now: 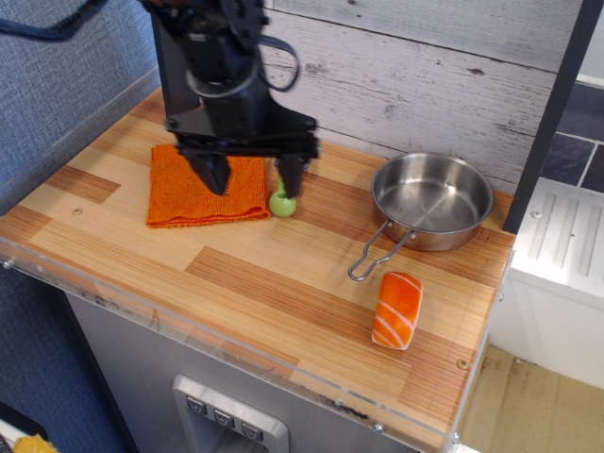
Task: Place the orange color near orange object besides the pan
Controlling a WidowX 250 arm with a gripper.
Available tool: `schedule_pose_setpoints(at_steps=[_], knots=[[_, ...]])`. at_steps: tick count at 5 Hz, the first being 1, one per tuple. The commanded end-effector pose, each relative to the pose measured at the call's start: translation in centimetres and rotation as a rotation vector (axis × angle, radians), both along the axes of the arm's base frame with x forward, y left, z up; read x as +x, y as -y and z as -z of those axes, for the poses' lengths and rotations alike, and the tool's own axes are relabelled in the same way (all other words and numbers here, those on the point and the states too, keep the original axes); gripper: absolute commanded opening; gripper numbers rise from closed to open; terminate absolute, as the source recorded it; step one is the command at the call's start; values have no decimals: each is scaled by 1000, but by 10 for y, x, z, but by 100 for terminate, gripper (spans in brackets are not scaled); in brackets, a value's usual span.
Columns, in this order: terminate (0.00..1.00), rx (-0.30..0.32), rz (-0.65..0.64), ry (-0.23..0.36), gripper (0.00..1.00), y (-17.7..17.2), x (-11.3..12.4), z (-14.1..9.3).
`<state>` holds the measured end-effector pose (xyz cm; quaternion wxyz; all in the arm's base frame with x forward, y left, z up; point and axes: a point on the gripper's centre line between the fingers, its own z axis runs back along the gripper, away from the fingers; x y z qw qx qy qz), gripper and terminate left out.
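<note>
One thing has to travel: the orange cloth [206, 183], lying flat at the back left of the worktop [283, 283], well apart from the sushi piece [397, 310] that sits at the front right, just below the looped handle of the pan [432, 200]. Judging by its ribbed knit, the cloth is light, limp and easy to bunch; it will likely sag and fold once lifted, and may drag on the wood if carried low. A pinch taken from above near its right edge or a corner, gathering a small ridge of fabric, looks the safest hold, since there is no stiff rim to catch.

The gripper [253, 181] hangs over the cloth's right edge with its jaws spread wide and nothing between them. One fingertip [215, 179] shows against the fabric, the other sits just beside a small green object [282, 203] at the cloth's right corner. Whether either tip touches anything cannot be told.
</note>
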<state>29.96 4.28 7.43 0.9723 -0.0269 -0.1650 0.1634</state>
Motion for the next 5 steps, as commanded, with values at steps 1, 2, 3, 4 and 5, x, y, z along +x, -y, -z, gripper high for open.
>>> schedule_pose_setpoints(at_steps=[1, 2, 3, 4, 5], knots=[[0, 26, -64, 17, 100, -42, 22, -3], [0, 48, -93, 12, 100, -63, 30, -2], [0, 48, -112, 1, 100, -70, 38, 5], [0, 52, -114, -33, 100, -71, 36, 20], [0, 58, -120, -61, 100, -65, 36, 33]])
